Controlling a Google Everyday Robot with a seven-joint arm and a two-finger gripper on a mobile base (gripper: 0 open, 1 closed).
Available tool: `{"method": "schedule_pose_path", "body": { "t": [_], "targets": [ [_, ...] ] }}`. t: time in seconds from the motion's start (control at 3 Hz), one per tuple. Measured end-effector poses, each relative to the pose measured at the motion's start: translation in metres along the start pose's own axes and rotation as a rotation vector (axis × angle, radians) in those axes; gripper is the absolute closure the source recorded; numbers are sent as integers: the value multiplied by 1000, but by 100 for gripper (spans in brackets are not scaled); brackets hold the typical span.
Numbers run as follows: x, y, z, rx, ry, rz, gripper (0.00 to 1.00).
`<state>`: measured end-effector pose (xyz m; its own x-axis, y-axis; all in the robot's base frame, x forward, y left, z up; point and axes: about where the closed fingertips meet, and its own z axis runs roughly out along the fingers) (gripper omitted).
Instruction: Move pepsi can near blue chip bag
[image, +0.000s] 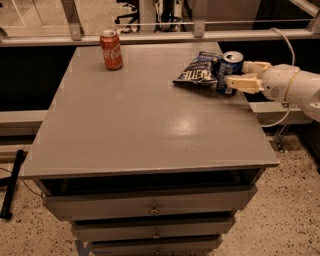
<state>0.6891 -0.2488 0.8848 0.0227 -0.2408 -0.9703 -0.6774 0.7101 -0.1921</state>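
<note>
The pepsi can (229, 64), dark blue with a silver top, stands upright near the table's far right edge. It touches or nearly touches the right end of the blue chip bag (196, 71), a wrinkly dark foil bag with white lettering lying flat. My gripper (235, 73) reaches in from the right on a white arm. One cream finger (240, 83) runs along the can's front side and the other lies behind it, so the gripper is shut on the can.
A red cola can (111, 49) stands at the far left of the grey table (150, 130). Drawers sit below the tabletop. A rail and glass partition run behind the table, and a white cable hangs at the right.
</note>
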Motion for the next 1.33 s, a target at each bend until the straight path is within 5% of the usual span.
{"method": "schedule_pose_path", "body": {
  "t": [0.33,1.33],
  "targets": [
    [7,4,20,-30,-4,17,100],
    [6,4,22,-34,-2,19,36]
  ]
}}
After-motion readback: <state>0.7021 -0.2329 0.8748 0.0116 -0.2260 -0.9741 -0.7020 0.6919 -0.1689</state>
